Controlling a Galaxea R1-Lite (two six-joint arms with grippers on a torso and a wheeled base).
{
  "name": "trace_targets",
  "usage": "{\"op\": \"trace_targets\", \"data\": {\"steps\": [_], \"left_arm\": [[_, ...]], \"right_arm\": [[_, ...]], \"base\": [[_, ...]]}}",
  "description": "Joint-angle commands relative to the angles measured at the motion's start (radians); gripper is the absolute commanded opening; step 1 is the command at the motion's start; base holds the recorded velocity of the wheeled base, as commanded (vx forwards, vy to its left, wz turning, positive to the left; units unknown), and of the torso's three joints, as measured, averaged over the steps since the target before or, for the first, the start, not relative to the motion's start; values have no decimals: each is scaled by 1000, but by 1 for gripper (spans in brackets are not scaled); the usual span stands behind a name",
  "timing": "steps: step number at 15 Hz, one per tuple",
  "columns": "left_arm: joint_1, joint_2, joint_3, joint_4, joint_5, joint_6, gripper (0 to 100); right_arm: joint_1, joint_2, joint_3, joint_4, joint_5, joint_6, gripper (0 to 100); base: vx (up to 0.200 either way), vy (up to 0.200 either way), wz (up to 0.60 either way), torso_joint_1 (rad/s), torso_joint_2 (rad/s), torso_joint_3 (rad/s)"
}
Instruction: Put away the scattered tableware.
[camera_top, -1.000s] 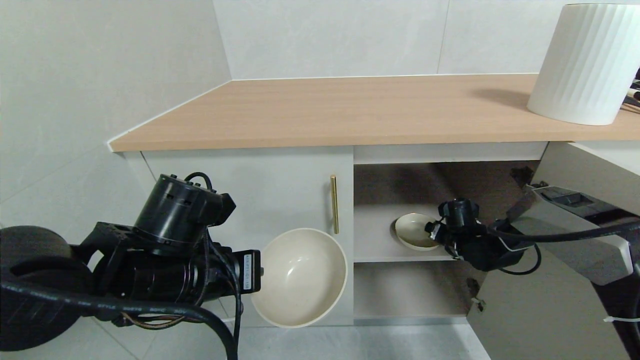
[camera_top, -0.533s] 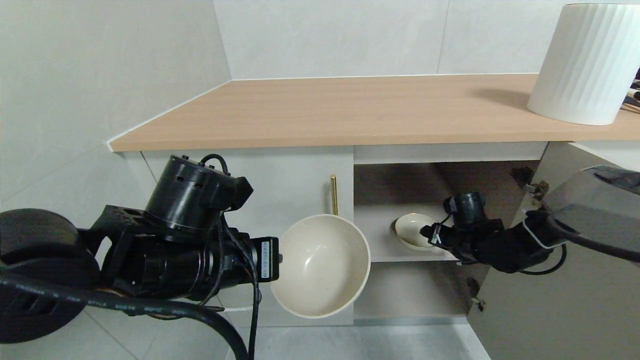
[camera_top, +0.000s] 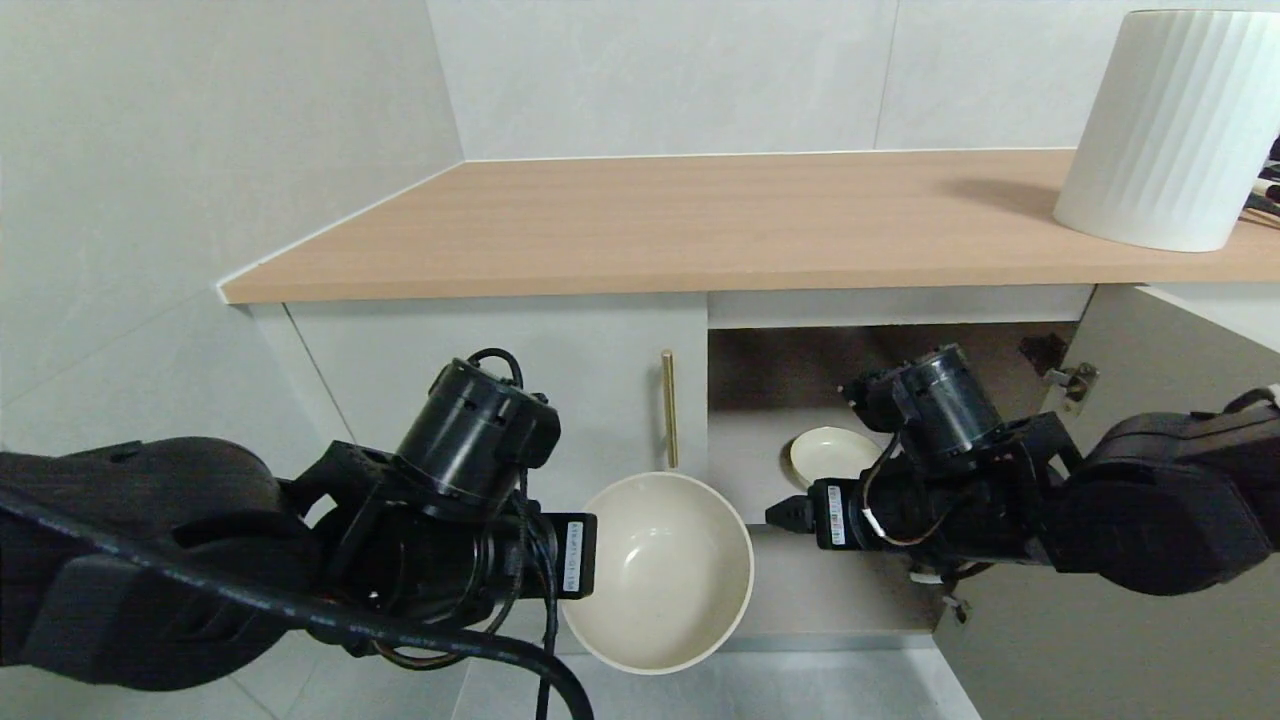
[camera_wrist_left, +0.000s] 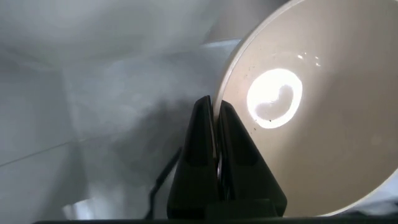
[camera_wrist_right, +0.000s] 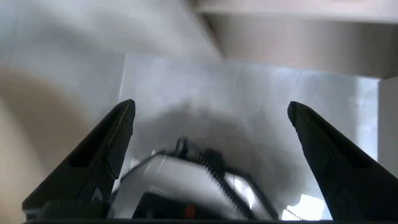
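"Watching it just then, what worried you most?"

"The grip. The left gripper (camera_wrist_left: 214, 115) was clenched on the rim of the big bowl (camera_top: 655, 570). It was a thin pinch at one edge, with all the weight hanging off to the side. The bowl was in the air, tipped so its hollow faced up and outward. It hung low in front of the closed cabinet door (camera_top: 520, 370), just beside the open compartment (camera_top: 850, 370). My guess was that a quick swing toward the opening could let that smooth rim twist out of the fingers. Then it would have dropped to the floor (camera_top: 800, 690)."

"Was anything else in the way?"

"The right gripper (camera_wrist_right: 210, 109). Its fingers were spread wide and held nothing, and it hung in front of the opening, near the bowl's far edge. I thought the two might knock together if the bowl went in before that arm got clear. The brass handle (camera_top: 668, 408), right behind the bowl's rim, looked like another likely bump. A small dish (camera_top: 835, 458) also sat on the shelf (camera_top: 750, 480) inside, so a careless push could have struck it."

"How did the bowl look?"

"Cream, round and deep, with a thin even rim and a glossy inside that caught a bright spot of light. It had faint speckles, it was empty, and I could see no chip or crack. It seemed hard and slick, though I couldn't tell what it was made of."
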Motion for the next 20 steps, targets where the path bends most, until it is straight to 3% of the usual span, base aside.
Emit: {"op": "trace_targets", "data": {"steps": [1,7,14,19,20], "left_arm": [[-16,51,5,1,25,0,0],[-33,68,5,1,42,0,0],[-82,56,4,1,88,-2,0],[-91,60,5,1,88,-4,0],[-93,62,5,1,88,-4,0]], "right_arm": [[33,-61,8,5,13,0,100],[122,-120,69,3,71,-26,100],[168,-8,69,-4,-14,-73,100],[170,34,64,-60,-41,-64,100],[170,33,64,-60,-41,-64,0]], "base": [[0,0,0,0,0,0],[0,0,0,0,0,0],[0,0,0,0,0,0],[0,0,0,0,0,0],[0,0,0,0,0,0]]}}
